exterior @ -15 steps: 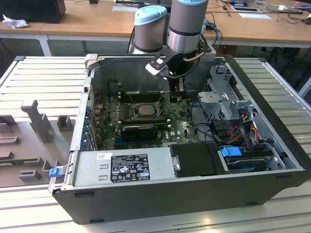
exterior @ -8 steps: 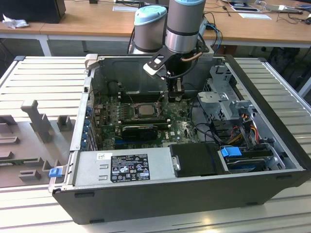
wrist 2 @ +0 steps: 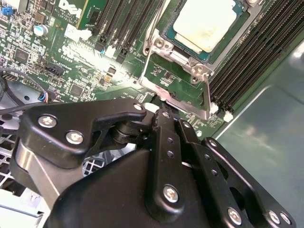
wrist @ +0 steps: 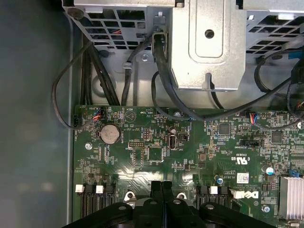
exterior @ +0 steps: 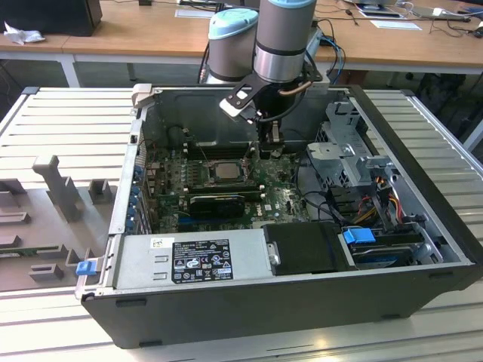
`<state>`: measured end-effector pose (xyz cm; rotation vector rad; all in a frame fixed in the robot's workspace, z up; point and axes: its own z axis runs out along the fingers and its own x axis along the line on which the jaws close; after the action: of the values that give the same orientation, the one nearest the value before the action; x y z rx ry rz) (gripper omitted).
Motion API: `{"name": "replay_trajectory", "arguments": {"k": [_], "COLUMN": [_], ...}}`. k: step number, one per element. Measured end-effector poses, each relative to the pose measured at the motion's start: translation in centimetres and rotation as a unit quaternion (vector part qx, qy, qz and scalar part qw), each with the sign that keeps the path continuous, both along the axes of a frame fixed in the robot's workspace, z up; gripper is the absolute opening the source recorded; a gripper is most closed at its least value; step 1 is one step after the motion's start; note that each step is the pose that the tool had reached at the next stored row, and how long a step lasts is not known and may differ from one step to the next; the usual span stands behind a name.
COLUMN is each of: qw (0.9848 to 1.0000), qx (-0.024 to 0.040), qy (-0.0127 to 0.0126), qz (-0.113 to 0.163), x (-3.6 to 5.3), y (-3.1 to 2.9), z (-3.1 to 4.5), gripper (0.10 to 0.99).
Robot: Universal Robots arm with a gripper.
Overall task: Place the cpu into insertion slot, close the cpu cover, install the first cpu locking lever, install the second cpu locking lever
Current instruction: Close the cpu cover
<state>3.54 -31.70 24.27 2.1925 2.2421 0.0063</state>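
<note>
Second wrist view: cpu (wrist 2: pixel 205 23) seated in insertion slot (wrist 2: pixel 167 34); gripper (wrist 2: pixel 171 118), fingers together, at open cpu cover (wrist 2: pixel 207 92), which probably needs folding down.

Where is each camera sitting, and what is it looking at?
Exterior view: outside, raised beside the open computer case, looking down inside; the arm shows.
First wrist view: on the arm, looking along the motherboard to a metal cage; the shut hand shows.
Second wrist view: on the arm, looking over the hand at the cpu.
Shared: both wrist views show hand and motherboard.
</note>
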Motion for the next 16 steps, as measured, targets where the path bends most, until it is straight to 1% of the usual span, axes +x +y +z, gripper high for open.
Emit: {"name": "replay_trajectory", "arguments": {"k": [5,16], "qw": [1.0,1.0], "qx": [0.0,0.0], "qy": [0.0,0.0], "qz": [0.0,0.0], "x": [-0.27,-0.51], "y": [0.0,0.0], "z": [0.0,-0.01], "gripper": [0.106,0.106]}}
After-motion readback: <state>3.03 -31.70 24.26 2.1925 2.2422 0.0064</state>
